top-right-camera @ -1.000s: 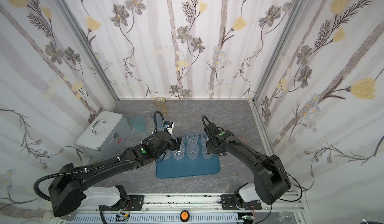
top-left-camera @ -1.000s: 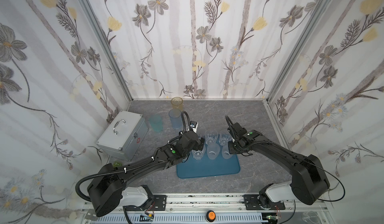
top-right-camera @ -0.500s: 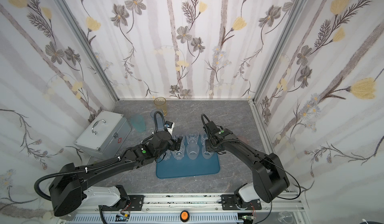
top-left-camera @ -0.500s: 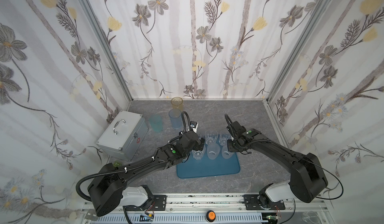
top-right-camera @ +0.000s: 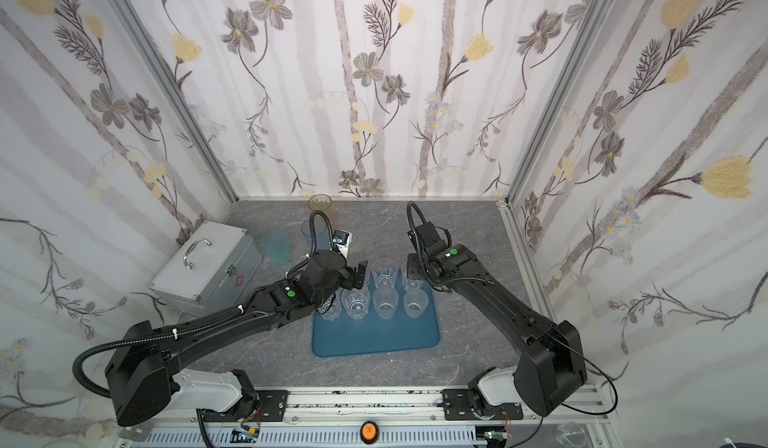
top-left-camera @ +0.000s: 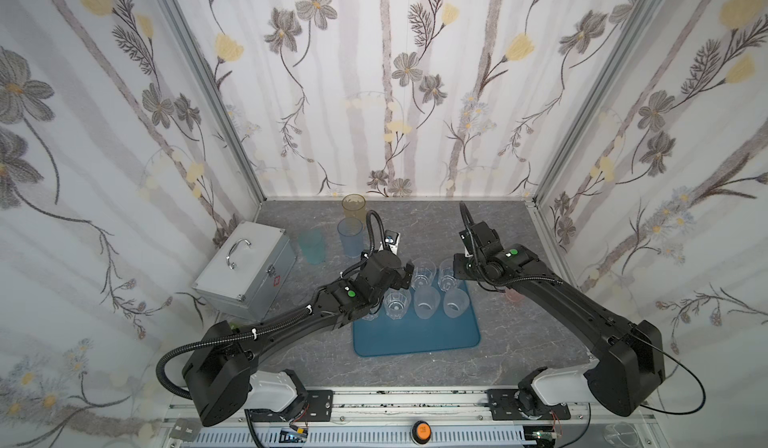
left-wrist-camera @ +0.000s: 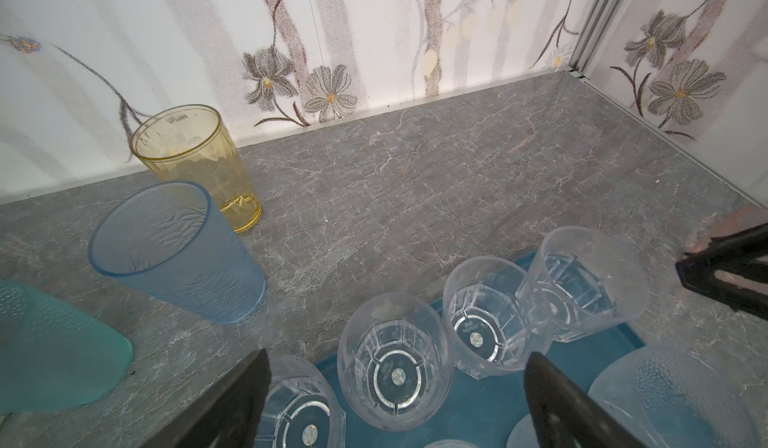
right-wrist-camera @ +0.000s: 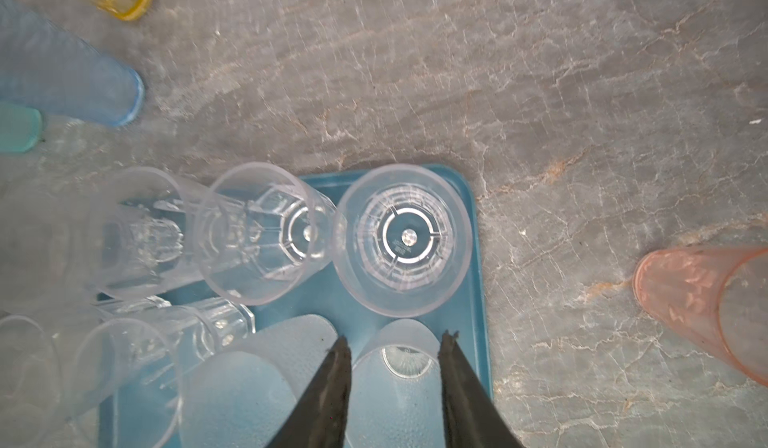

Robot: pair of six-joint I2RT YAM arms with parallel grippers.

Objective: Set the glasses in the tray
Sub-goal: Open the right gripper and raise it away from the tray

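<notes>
The blue tray (top-left-camera: 415, 337) lies on the gray table (top-left-camera: 498, 225), with clear glasses (top-left-camera: 424, 269) and two frosty white glasses (top-left-camera: 426, 300) standing in its far half; the yellow glass (top-left-camera: 353, 205), the blue glass (top-left-camera: 350, 236) and the green glass (top-left-camera: 311, 245) stand on the table past it (the pink glass (right-wrist-camera: 698, 304) stands off to the tray's right side). The left gripper (left-wrist-camera: 397, 360) has its jaws wide open over the clear glasses and holds nothing. The right gripper (right-wrist-camera: 395, 340) has its jaws open a little over a frosty glass (right-wrist-camera: 395, 404) and holds nothing too.

Bright, even diffuse light; faint soft shadows; wide-angle edge distortion.
</notes>
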